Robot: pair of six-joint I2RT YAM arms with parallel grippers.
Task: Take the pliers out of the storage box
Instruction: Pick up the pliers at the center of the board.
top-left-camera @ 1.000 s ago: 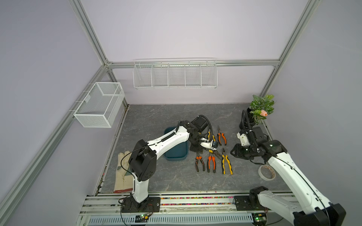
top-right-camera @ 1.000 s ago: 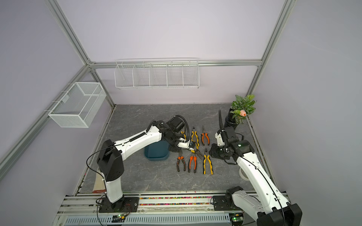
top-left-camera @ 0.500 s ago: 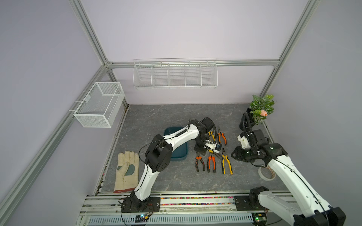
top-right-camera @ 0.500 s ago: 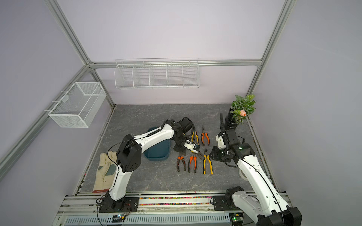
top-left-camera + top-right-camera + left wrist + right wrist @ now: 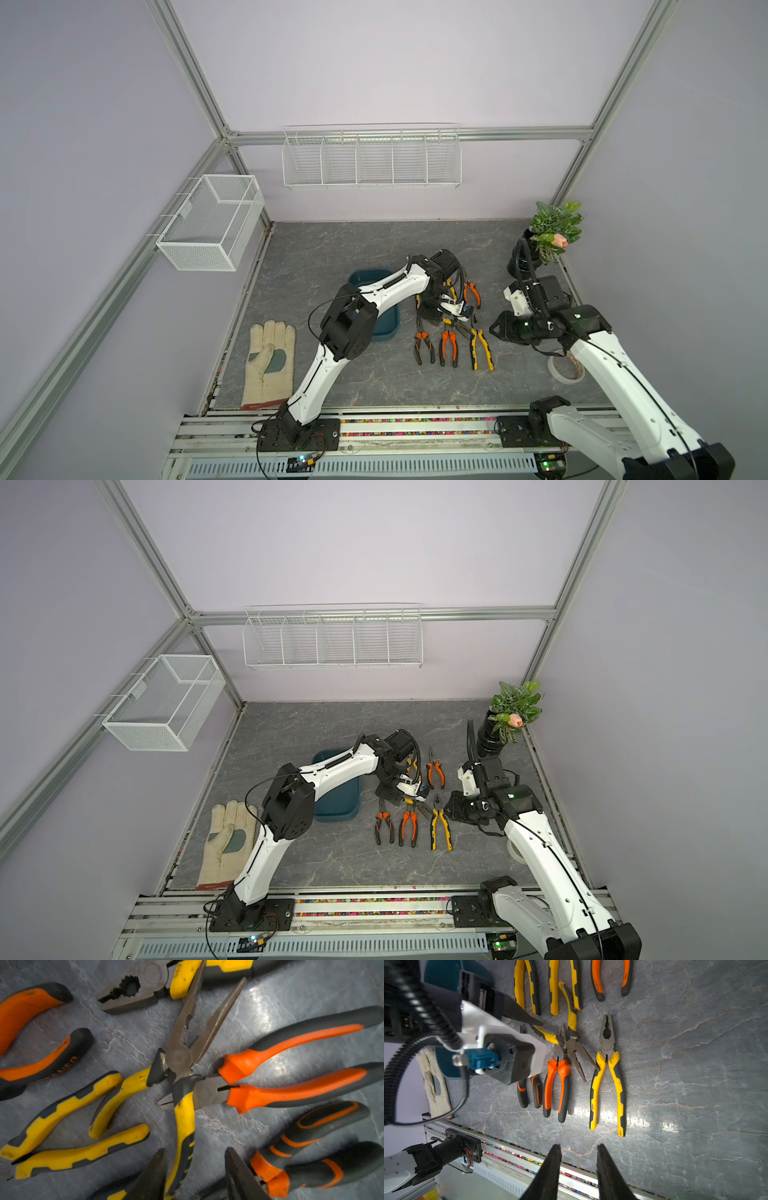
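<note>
Several pliers lie on the grey table right of the dark teal storage box [image 5: 384, 329] [image 5: 337, 808]; my left arm hides most of the box's inside. A needle-nosed pair with yellow handles [image 5: 178, 1059] [image 5: 457, 326] lies spread, one handle across the head of an orange pair [image 5: 209, 1091]. My left gripper [image 5: 194, 1152] [image 5: 430, 318] hangs open just over that yellow handle, a finger on each side and clear of it. My right gripper [image 5: 579, 1147] [image 5: 496, 328] is open and empty, beside the yellow combination pliers [image 5: 481, 349] [image 5: 607, 1076].
A work glove [image 5: 270, 361] lies at the front left. A tape roll [image 5: 565, 368] sits under my right arm and a potted plant [image 5: 555, 232] stands in the back right corner. White wire baskets [image 5: 212, 222] [image 5: 370, 158] hang on the walls.
My left arm's elbow has swung right, uncovering the glove, while its gripper stayed over the pliers pile. The right arm has barely moved.
</note>
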